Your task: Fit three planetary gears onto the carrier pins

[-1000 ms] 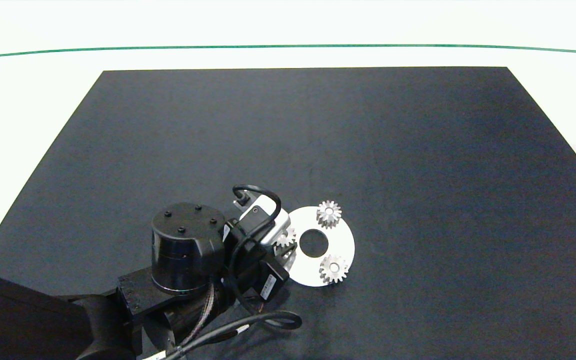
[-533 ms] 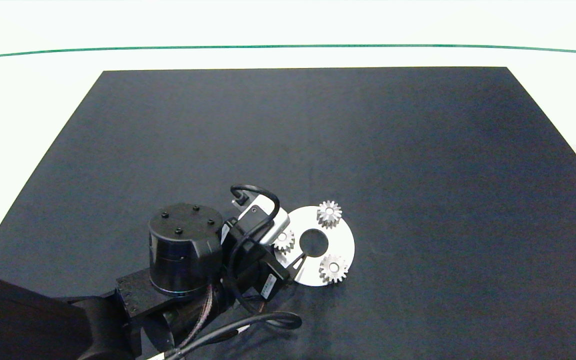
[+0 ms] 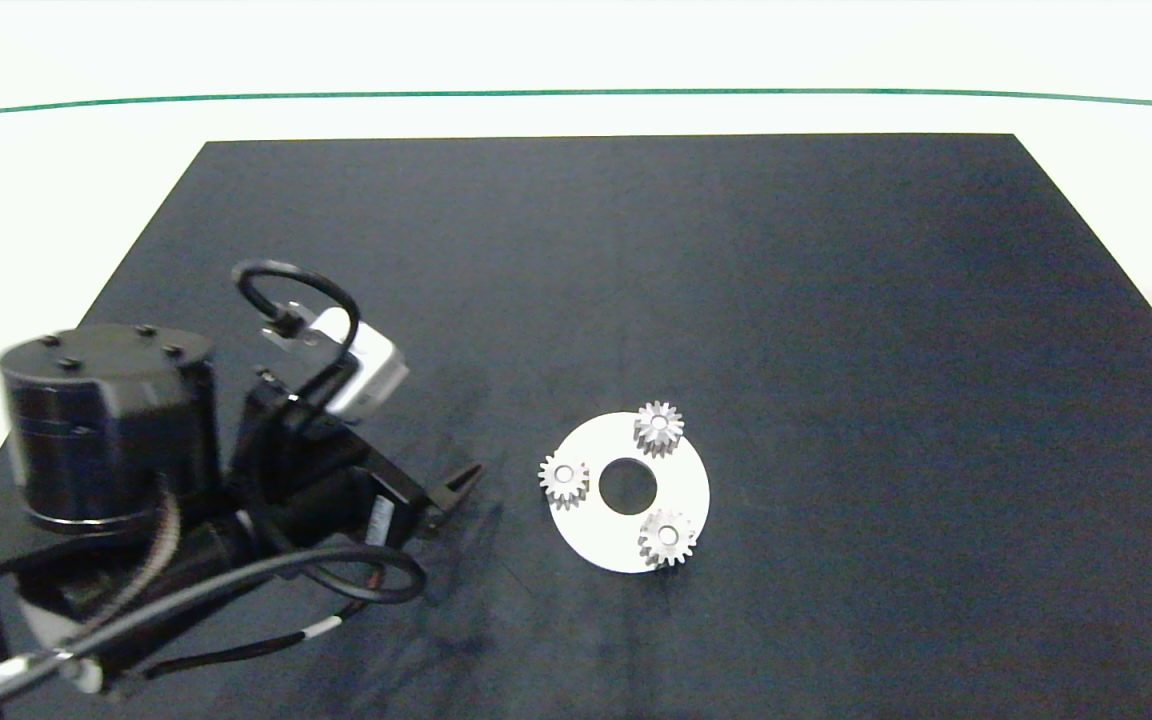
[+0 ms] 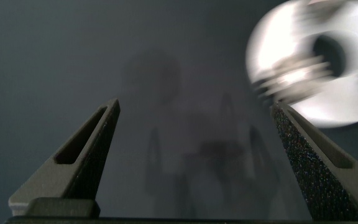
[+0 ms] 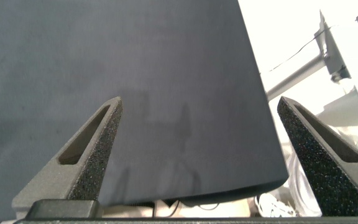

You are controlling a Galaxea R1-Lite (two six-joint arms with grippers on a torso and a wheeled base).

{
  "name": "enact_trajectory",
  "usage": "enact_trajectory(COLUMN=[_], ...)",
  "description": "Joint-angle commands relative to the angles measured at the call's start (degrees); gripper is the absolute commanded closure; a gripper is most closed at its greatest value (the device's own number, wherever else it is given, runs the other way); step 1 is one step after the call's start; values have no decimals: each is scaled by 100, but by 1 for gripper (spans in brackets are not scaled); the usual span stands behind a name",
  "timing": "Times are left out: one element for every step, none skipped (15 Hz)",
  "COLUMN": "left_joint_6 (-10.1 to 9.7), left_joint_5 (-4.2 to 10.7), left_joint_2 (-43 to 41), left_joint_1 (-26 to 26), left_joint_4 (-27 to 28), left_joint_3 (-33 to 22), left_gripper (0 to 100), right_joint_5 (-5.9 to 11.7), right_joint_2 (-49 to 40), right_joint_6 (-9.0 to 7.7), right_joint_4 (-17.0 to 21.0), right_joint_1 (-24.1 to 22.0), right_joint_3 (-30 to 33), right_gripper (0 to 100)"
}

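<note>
Black matting (image 3: 636, 250) covers most of the white tabletop (image 3: 36, 200), and a thin green line (image 3: 576, 94) runs across the pale surface at the far side. Slightly near of the mat's middle lies a flat white disc (image 3: 681, 485) with a big round hole in its centre. Three small silvery gears sit on it, spaced around the hole: one gear (image 3: 658, 427) at the far edge, one (image 3: 564, 478) at the left edge, and one (image 3: 667, 538) at the near right. Each has a pale round spot in its middle, where a pin (image 3: 564, 476) shows through the bore. All three look flat on the disc, none touching another.

The left gripper (image 3: 456, 487) hangs over the bare mat to the left of the disc, apart from it, carried by the dark arm (image 3: 106, 440) that comes in from the left. Its two fingers (image 4: 82, 158) are spread wide with nothing between them; from the wrist camera the disc (image 4: 353, 93) appears as a blurred bright shape beyond one fingertip.

The right gripper (image 5: 197, 158) is out of the overhead view; its own camera shows it above the mat's edge, fingers (image 5: 92, 155) spread wide and empty, with metal framing (image 5: 328, 50) beyond the table.
</note>
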State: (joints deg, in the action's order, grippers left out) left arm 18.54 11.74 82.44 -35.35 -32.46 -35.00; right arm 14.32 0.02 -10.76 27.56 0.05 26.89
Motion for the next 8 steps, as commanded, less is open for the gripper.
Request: enact_trajectory(left_joint_6=[-8,-44,-61,-61,-70,-105,-237,-342], left_joint_5=[4,13,13,13,13,4,4,4], left_joint_2=[-2602,-3041,-3525,-4087,-4571,-5010,-5467,-5898], left_joint_1=[1505,1672,1839,2094,2393,2630,2815,2946], left_joint_4=[1937,2209,2543,3062,3536,3879,4108,4354], left_joint_3=[-279,-253,-218,-218,-218,-218,-200,-183], left_gripper=[0,0,0,0,0,0,0,0], right_joint_5=[-26,-26,-17,-17,-17,-26,-26,-35], right_joint_2=[68,68,15,15,15,15,15,15], right_joint_6=[-40,-40,-40,-22,-31,-31,-31,-31], right_joint_4=[21,39,74,109,118,127,127,127], right_joint_1=[4,4,4,4,4,4,4,4], right_joint_3=[229,255,246,264,299,290,273,211], right_gripper=[0,0,0,0,0,0,0,0])
